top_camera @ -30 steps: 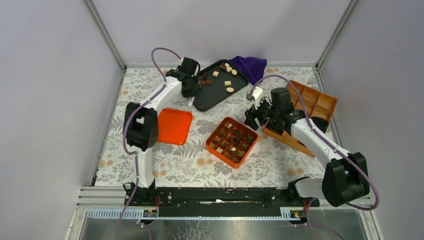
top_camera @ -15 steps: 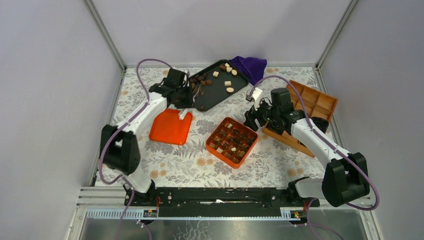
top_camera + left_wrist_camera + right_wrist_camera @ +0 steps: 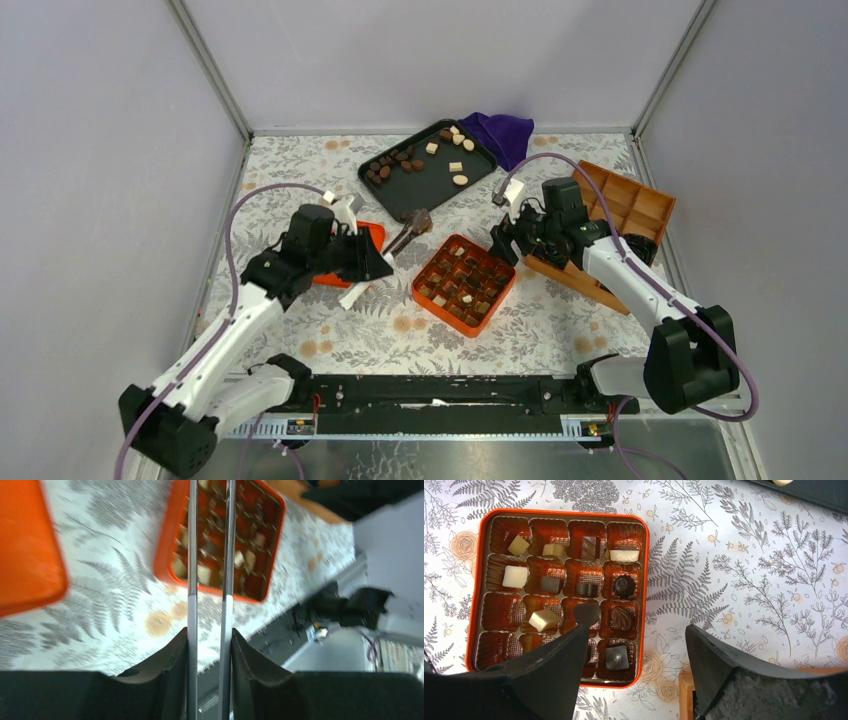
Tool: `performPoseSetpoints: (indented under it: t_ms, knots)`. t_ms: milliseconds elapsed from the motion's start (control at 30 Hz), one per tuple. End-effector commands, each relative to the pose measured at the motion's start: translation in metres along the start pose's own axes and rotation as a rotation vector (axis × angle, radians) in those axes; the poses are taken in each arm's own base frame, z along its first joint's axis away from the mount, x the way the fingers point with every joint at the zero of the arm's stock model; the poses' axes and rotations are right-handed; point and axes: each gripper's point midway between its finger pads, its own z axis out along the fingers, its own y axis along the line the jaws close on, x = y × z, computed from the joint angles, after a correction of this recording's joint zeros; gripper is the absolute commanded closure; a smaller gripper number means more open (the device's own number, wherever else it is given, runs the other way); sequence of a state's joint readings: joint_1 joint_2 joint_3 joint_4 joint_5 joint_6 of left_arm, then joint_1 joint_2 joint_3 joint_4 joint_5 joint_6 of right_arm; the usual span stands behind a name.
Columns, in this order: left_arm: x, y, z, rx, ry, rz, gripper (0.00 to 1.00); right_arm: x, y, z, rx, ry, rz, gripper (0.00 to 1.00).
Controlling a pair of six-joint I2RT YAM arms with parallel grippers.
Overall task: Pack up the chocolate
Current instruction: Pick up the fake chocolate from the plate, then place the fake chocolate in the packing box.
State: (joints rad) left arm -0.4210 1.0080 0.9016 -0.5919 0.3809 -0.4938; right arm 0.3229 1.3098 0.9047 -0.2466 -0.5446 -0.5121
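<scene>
pinching tongs [image 3: 192, 570]; left jaws narrow

Left wrist view blurred: chocolate [image 3: 239, 559] in orange box [image 3: 164, 555] beyond left jaws indistinct; tongs [image 3: 192, 580] tips cut by top edge, orange lid [image 3: 25, 555] by left edge. Right wrist view: one right jaw hides box's nearest corner cells. Overhead, tongs tips' load too small to tell.

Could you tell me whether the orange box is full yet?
Partly full: in the right wrist view the orange box has chocolates in most cells, while cells at its lower left are bare.
</scene>
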Motion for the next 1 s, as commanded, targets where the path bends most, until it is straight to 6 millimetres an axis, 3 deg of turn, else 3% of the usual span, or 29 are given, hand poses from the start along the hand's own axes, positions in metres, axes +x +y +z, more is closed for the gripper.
performPoseSetpoints:
  t_ms: [0,200,467,967]
  knots:
    - [0.04,-0.043,-0.017,0.186,0.036,-0.018,1.0,-0.016,-0.004,-0.009,0.007,-0.055,-0.025,0.22]
    - [0.101,-0.062,-0.032,0.266,0.097,-0.064,1.0,-0.011,-0.008,-0.008,0.017,-0.044,-0.013,0.22]
    - [0.138,-0.074,-0.028,0.269,0.174,-0.049,1.0,-0.007,-0.01,-0.006,0.018,-0.03,-0.004,0.22]
    - [0.137,-0.077,-0.002,0.144,0.198,0.064,1.0,-0.003,-0.01,-0.004,0.008,-0.023,0.002,0.22]
